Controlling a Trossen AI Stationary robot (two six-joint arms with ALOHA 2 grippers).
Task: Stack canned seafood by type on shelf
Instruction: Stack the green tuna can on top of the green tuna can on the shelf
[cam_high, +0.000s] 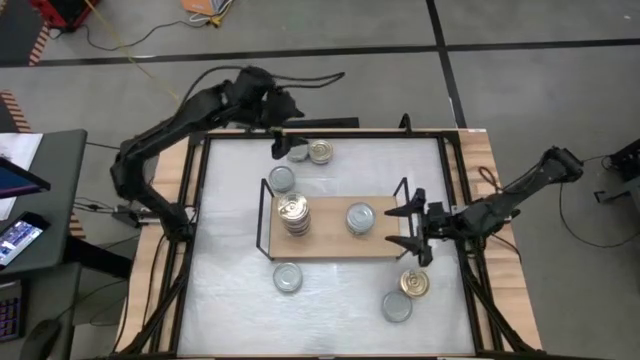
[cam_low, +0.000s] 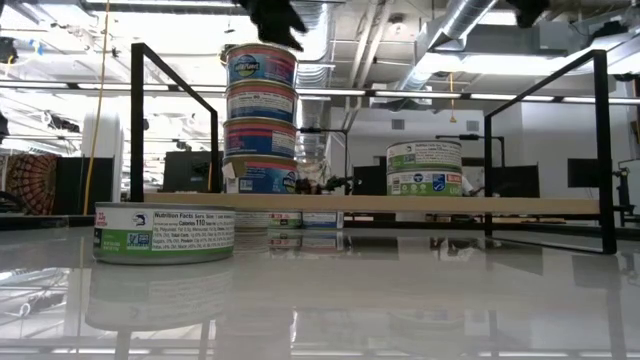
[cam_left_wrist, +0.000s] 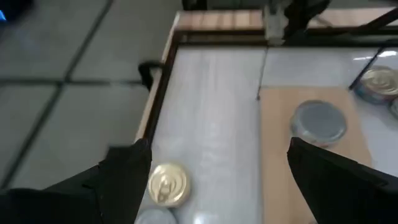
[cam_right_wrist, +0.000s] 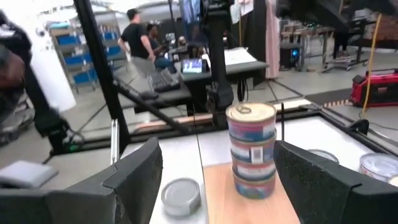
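Right pincer (cam_high: 416, 227) hung at the right short end of the light wooden shelf board with black wire end frames (cam_high: 330, 245), fingers spread wide, nothing between them. Its wrist view faced along the board to a tall stack of flat round tins topped by a gold pull-tab lid (cam_right_wrist: 251, 149).

Left pincer (cam_high: 288, 138) was over the far edge of the white surface (cam_high: 230, 290), fingers parted and empty, near a loose gold-lidded tin (cam_high: 320, 152) and a silver-lidded tin (cam_high: 298, 152).

On the shelf: the stack toward its left end, and a shorter stack capped by a plain silver-grey lid (cam_high: 360, 217) toward its right, the two well apart.

Loose on the surface: one silver tin (cam_high: 281, 179) just behind the shelf, another (cam_high: 287, 277) in front, and a gold tin (cam_high: 414, 284) with a silver one (cam_high: 396, 306) near the right front corner.
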